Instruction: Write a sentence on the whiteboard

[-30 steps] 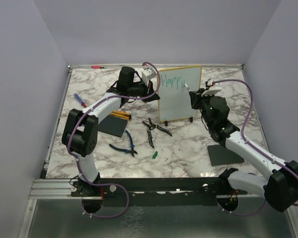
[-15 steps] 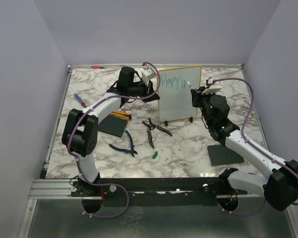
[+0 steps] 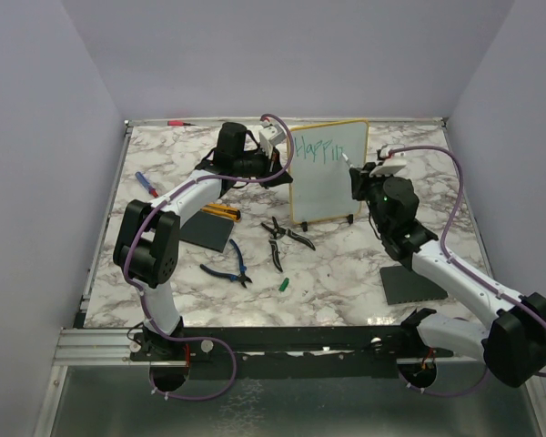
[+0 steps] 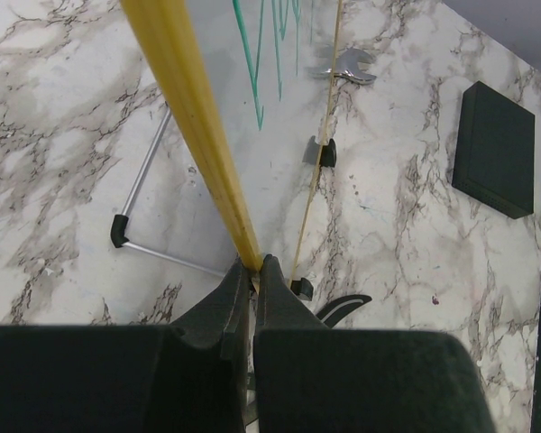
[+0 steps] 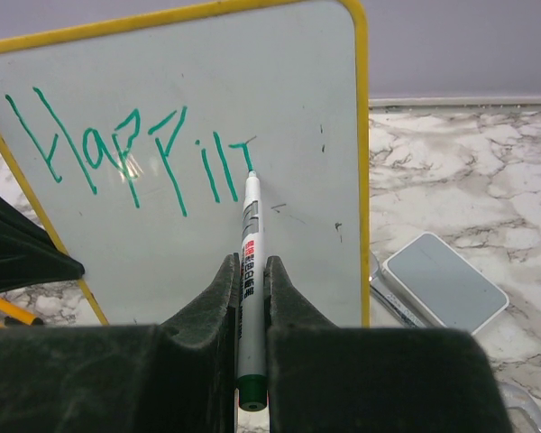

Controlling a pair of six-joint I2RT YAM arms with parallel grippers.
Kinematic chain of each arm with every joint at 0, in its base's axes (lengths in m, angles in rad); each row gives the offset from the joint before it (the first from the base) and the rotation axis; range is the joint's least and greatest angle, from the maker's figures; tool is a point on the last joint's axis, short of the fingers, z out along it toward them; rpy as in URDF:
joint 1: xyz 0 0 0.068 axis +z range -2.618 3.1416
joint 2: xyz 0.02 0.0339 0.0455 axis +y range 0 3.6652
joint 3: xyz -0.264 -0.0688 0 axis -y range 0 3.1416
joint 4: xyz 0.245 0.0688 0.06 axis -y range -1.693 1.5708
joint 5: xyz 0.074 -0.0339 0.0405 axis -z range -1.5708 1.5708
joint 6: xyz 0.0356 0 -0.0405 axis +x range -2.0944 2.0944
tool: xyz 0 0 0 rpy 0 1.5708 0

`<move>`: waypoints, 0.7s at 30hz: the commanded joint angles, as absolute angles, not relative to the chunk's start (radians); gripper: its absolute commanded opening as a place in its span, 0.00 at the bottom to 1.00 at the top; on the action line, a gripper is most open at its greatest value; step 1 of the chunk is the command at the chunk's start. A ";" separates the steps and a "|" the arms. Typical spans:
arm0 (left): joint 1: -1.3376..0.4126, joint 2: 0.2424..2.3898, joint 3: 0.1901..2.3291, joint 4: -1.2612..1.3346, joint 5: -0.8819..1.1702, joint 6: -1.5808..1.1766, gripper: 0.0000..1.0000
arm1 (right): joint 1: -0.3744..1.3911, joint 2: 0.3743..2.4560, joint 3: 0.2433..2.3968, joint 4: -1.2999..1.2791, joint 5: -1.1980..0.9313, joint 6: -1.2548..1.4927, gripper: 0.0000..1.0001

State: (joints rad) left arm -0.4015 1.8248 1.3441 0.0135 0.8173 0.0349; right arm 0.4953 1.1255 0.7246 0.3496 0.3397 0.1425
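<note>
I see the whiteboard (image 3: 328, 173) upright near the back of the surface (image 3: 346, 273). My left claw (image 4: 255, 263) is pinched on its yellow rim. The board looks light, stiff and tippy, so an edge hold suits. My right claw (image 5: 249, 262) clamps the marker (image 5: 250, 236), tip touching the part-written sentence (image 5: 126, 149).
</note>
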 commanded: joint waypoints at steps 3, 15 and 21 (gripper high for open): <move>-0.407 1.782 1.333 0.014 0.804 0.075 0.00 | 0.491 1.126 0.673 0.306 0.338 0.177 0.01; -0.407 1.782 1.332 0.014 0.803 0.075 0.00 | 0.492 1.037 0.684 0.297 0.362 0.174 0.01; -0.407 1.779 1.330 0.014 0.804 0.075 0.00 | 0.492 1.060 0.699 0.322 0.370 0.152 0.01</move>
State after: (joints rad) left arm -0.4015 1.8214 1.3437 0.0109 0.8173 0.0387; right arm 0.4953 1.0470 0.6884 0.3119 0.3492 0.1646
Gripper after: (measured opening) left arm 0.018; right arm 0.084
